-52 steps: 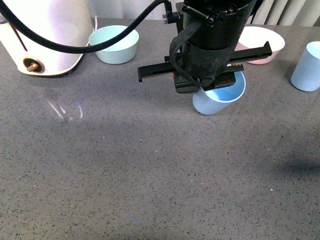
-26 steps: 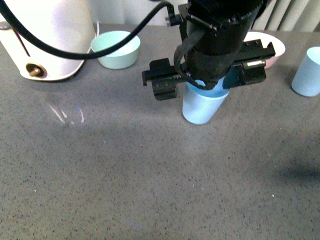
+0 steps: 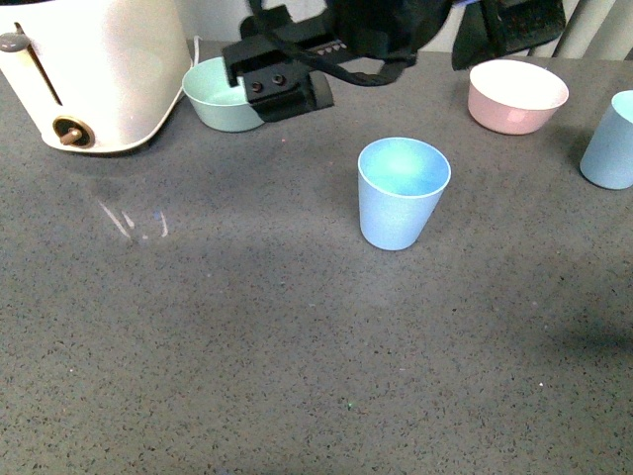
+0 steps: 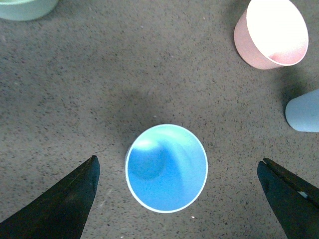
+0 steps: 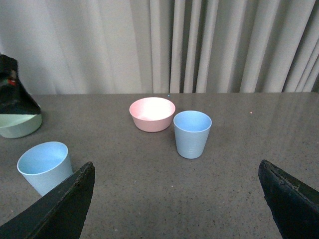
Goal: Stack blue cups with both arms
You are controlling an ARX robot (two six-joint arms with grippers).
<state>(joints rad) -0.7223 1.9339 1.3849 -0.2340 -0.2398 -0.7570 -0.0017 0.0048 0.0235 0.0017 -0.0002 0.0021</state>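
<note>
One blue cup [image 3: 404, 193] stands upright and free at the table's middle. My left gripper [image 3: 394, 47] is open and high above and behind it. In the left wrist view this cup [image 4: 166, 168] lies open-side up between the wide-spread fingers [image 4: 65, 204], untouched, under the left gripper [image 4: 178, 162]. The second blue cup [image 3: 611, 141] stands upright at the right edge; it also shows in the left wrist view [image 4: 304, 112]. My right gripper [image 5: 177, 167] is open and empty, high over the table, facing the second cup [image 5: 192, 133]; the first cup [image 5: 45, 167] is near one finger. The right arm is out of the front view.
A pink bowl [image 3: 517, 95] stands at the back right, close to the second cup. A mint green bowl [image 3: 226, 97] stands at the back left beside a white appliance [image 3: 89, 69]. A curtain [image 5: 199, 45] hangs behind the table's far edge.
My left gripper held the cup tilted, set it upright on the table, then opened and rose up and back. The cup now stands alone.
</note>
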